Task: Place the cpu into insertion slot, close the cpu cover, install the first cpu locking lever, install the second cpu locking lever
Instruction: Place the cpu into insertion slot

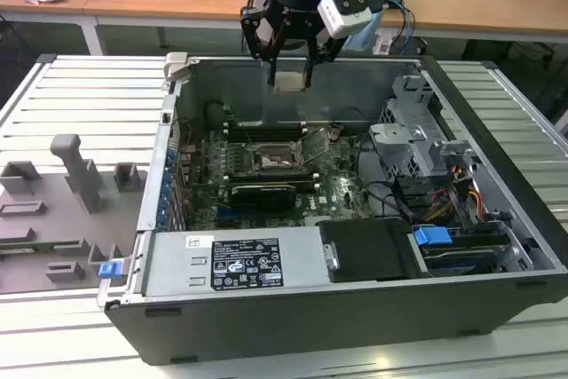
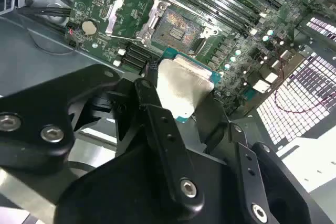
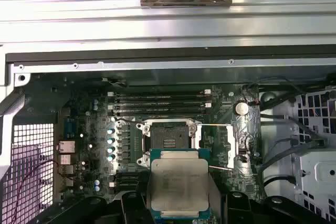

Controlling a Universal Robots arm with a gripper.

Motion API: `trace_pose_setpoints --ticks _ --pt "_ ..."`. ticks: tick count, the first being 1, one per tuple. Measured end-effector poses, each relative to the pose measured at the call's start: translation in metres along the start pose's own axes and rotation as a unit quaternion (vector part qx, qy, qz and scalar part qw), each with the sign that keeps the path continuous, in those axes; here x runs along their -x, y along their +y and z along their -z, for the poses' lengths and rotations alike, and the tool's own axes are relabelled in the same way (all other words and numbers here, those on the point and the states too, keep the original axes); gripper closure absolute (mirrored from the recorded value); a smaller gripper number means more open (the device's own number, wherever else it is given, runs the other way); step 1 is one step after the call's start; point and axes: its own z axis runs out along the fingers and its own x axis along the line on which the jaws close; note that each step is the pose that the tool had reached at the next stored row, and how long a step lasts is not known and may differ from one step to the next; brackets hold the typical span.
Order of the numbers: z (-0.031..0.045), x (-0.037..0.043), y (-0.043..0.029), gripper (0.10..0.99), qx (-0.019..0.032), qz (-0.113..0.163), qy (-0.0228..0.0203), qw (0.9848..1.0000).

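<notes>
1. In the exterior view, my black two-fingered hand hangs high over the far part of the open dark grey metal computer case, which lies on its side on the ribbed grey metal bench. The hand is clamped on the small flat square silver-faced cpu. The small square dark insertion slot with a silver rim sits well below it on the green board, so the chip is not seated. The thin silver frame cpu cover stands open on the slot's side toward the exterior view's right, which leaves the socket clear for the chip.

2. In the second wrist view, the fingers of the hand pinch opposite edges of the cpu. I judge this keeps its underside free to meet the contacts. The insertion slot is bare, and the cpu cover lies back beside it.

3. In the first wrist view, the cpu in the hand runs roughly parallel with the rim of the insertion slot. I read that as squaring it up for the socket. The cpu cover is folded aside.
</notes>
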Motion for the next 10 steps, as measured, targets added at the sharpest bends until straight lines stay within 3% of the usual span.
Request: trace_pose_setpoints --ticks 2,6,10 --pt "-0.0001 0.0 0.0 0.561 0.0 -0.012 -0.0011 0.9999" --pt "-0.0008 0.0002 0.0 0.561 -0.0002 -0.06 -0.0054 0.9982" --pt "-0.0019 0.001 -0.0002 0.561 -0.0001 -0.062 -0.0053 0.9981"
